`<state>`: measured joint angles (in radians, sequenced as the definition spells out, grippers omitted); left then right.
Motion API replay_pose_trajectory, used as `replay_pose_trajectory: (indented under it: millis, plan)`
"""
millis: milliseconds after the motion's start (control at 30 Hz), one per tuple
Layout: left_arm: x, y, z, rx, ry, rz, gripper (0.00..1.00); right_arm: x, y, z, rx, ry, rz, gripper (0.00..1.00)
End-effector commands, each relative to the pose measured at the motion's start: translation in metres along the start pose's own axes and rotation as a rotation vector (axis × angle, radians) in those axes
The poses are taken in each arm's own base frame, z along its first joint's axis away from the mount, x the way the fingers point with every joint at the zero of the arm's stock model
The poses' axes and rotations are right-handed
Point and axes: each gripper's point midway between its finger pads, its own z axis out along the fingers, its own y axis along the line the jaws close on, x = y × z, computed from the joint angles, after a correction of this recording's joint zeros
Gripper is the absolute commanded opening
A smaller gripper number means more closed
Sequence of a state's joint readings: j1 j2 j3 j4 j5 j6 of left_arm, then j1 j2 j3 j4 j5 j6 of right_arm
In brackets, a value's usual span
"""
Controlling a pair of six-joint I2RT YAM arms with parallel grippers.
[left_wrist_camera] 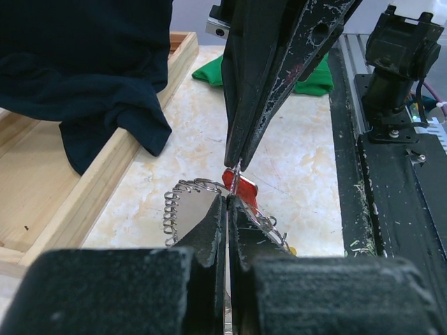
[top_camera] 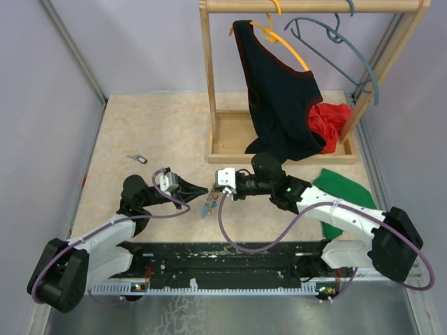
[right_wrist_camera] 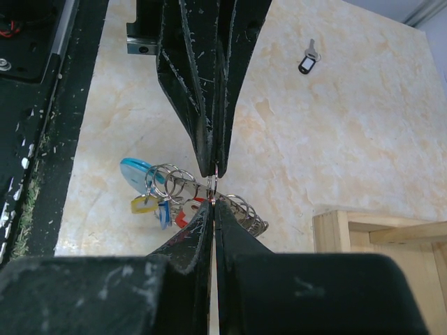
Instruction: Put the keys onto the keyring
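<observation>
My two grippers meet tip to tip over the middle of the table. The left gripper (top_camera: 202,190) is shut on a small wire loop of the keyring (right_wrist_camera: 241,208). The right gripper (top_camera: 214,191) is shut right against it, on thin metal at the red key (left_wrist_camera: 242,185). The keyring's grey coil (left_wrist_camera: 170,209) hangs just below both tips, with its light-blue section (right_wrist_camera: 135,171) at one end. Yellow (right_wrist_camera: 143,204) and blue (right_wrist_camera: 163,213) key heads hang on the coil. A black-headed key (top_camera: 138,159) lies loose on the table to the far left; it also shows in the right wrist view (right_wrist_camera: 307,63).
A wooden rack (top_camera: 216,112) stands at the back with a dark garment (top_camera: 279,105), an orange hanger and a grey-blue hanger (top_camera: 342,49). Red cloth (top_camera: 332,118) lies in its base. A green cloth (top_camera: 342,192) lies at the right, under the right arm.
</observation>
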<state>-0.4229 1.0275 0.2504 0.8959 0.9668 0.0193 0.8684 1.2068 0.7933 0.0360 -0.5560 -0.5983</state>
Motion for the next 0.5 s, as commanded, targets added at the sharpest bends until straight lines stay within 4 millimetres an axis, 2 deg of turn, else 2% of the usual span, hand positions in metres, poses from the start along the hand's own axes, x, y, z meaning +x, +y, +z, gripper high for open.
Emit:
replay_pose_trajectory:
  millis: [0,467]
  plan:
    - [-0.0185,0.0006,0.0041,0.031,-0.041,0.048,0.01,-0.0424,-0.0107,0.0023,-0.004,-0.116,-0.052,0.0]
    - [-0.0187,0.0087,0.0039,-0.024,-0.035,0.017,0.01,-0.0447,-0.0138,0.0027,0.027,-0.103,-0.049,0.0]
